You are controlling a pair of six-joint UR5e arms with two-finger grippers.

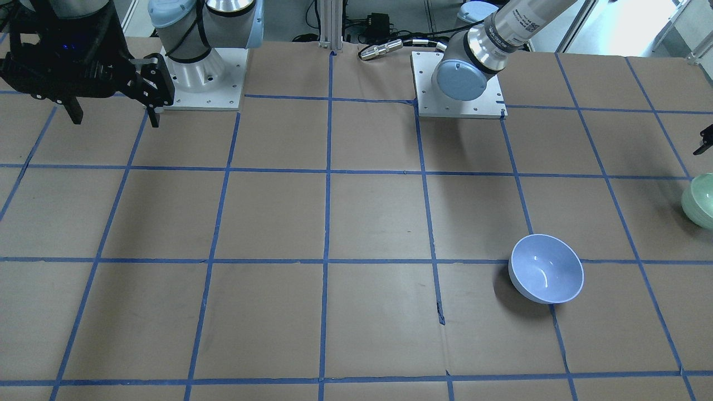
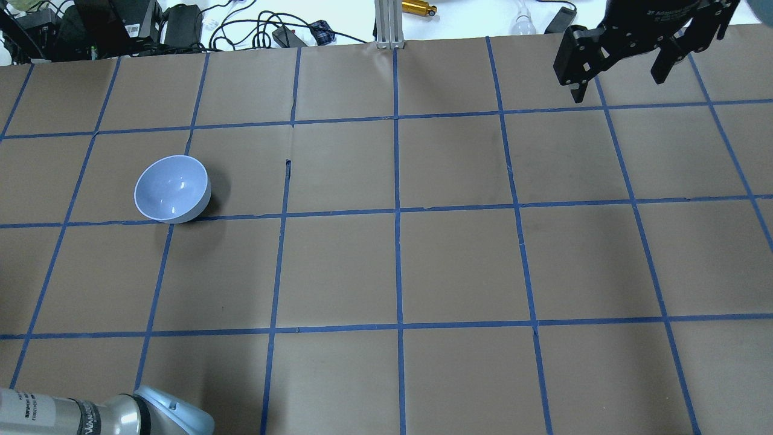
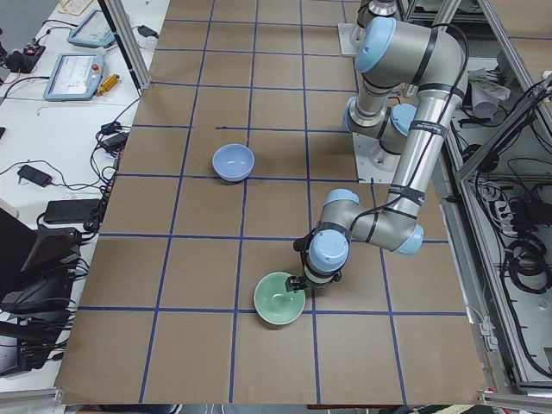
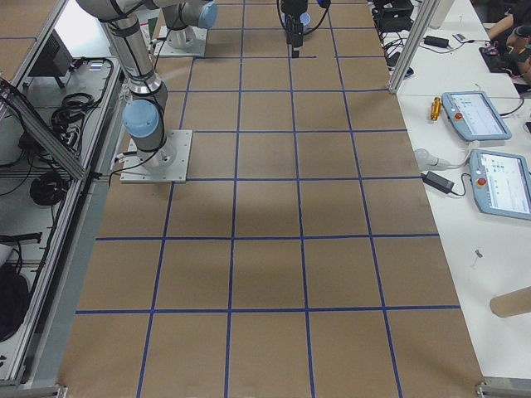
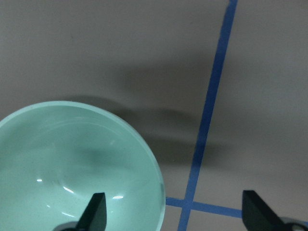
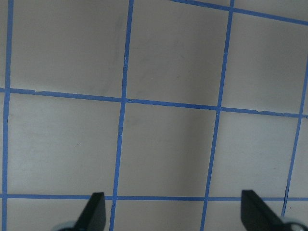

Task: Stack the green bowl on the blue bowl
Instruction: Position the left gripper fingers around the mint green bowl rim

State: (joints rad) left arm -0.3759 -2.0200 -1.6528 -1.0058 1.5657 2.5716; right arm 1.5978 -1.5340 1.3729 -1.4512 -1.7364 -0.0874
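Nearest in the left-end view, the round, glossy, plain pale mint-green bowl (image 3: 279, 297) sits upright. The left gripper (image 5: 173, 202) spreads wide astride its 2 o'clock rim. The round, glossy periwinkle-blue bowl (image 3: 233, 161) stands well apart at 11 o'clock. Farthest, the right gripper (image 6: 171, 197) hangs spread, holding nothing.

Open table (image 3: 207, 233) lay between the green bowl (image 3: 278, 297) and the blue bowl (image 3: 234, 161); the left gripper (image 5: 173, 195), jaws wide, straddled the green bowl's rim.

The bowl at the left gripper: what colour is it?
The green bowl is plain pale mint; best in left wrist view.
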